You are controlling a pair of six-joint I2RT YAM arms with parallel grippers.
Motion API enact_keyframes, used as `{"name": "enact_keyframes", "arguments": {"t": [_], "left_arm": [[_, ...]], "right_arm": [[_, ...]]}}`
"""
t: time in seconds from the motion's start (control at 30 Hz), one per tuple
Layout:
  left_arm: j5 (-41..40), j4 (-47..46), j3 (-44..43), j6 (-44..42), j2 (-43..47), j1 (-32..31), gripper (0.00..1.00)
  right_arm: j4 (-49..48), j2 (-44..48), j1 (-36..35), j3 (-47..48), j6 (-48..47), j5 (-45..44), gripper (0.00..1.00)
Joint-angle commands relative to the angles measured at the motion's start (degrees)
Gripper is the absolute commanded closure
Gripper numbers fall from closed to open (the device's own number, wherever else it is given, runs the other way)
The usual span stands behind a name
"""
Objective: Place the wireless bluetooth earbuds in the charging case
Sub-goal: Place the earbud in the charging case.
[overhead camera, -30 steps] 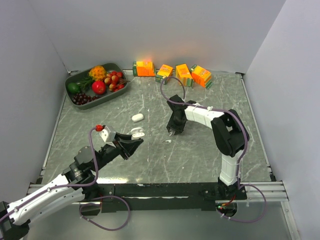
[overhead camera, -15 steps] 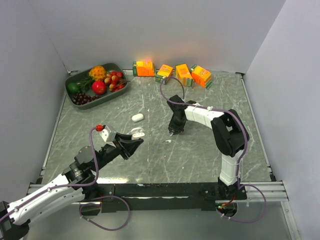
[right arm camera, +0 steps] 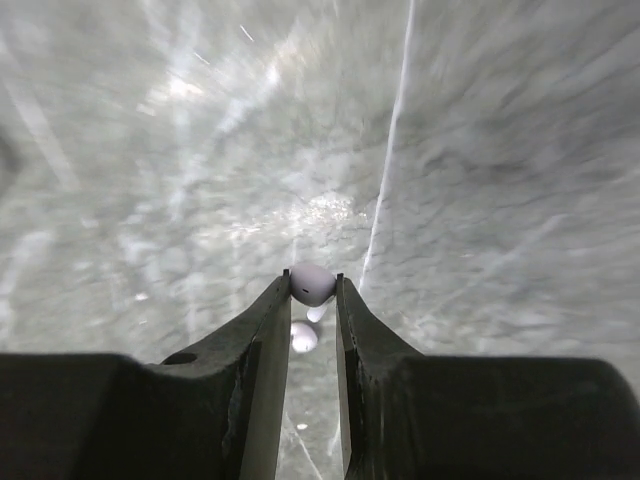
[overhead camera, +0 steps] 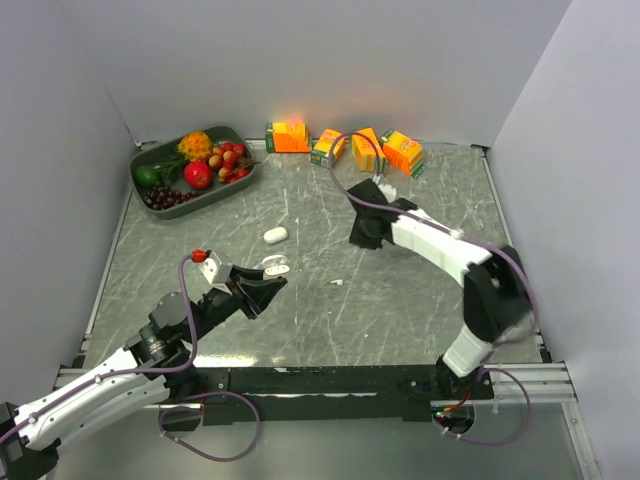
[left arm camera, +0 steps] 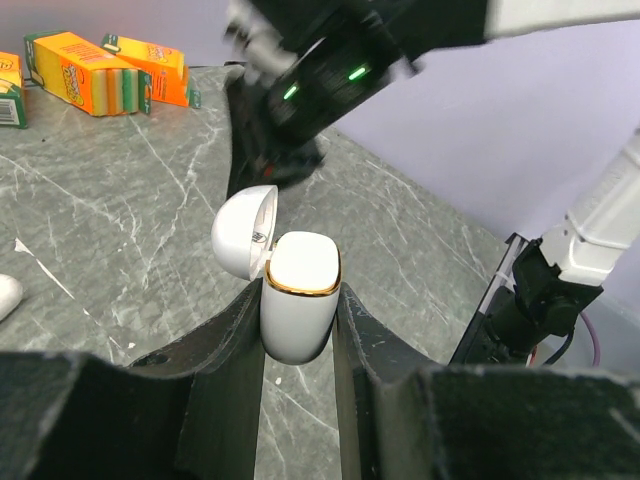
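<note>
One earbud is pinched at the tips of the right gripper, apparently clear of the table. The case is clamped upright in the left gripper, lid open. A second earbud lies on the table between the arms. The held earbud should be carried over the case mouth, stem turned toward its socket, lowered slowly, and released only once seated, as the tip hold looks slight.

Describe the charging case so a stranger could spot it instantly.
On the grey marbled table, find the left gripper. The charging case is the white capsule clamped in it, lid flipped open, unlike the white oval lying loose farther back.
</note>
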State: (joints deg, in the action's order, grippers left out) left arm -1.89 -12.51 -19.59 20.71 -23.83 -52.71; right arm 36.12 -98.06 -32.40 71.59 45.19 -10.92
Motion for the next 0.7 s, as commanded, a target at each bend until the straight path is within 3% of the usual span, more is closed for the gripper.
{"name": "enact_keyframes", "arguments": {"t": [0.0,0.1,0.33,0.67], "left_arm": [[-0.92,-2.16,-1.06,0.47,0.11,-0.20,0.99],[-1.01,-3.13,-1.06,0.56,-0.16,-0.20,0.99],[-0.40,-9.01,-1.15,-0.05,-3.32,-0.20,0.99],[1.10,-22.81,0.87,-2.43,-8.24,-0.11,0.99]], "right_arm": [[-5.69,16.12,-3.79,-1.19,-9.66,-11.37,1.00],[-9.57,24.92,-10.03,-3.04,-17.29,-15.70,1.00],[-15.73,38.90,-20.32,-4.45,-26.02,-13.35,1.00],[-20.73,41.02,-28.68,-5.93,-27.96,-8.86,1.00]]}}
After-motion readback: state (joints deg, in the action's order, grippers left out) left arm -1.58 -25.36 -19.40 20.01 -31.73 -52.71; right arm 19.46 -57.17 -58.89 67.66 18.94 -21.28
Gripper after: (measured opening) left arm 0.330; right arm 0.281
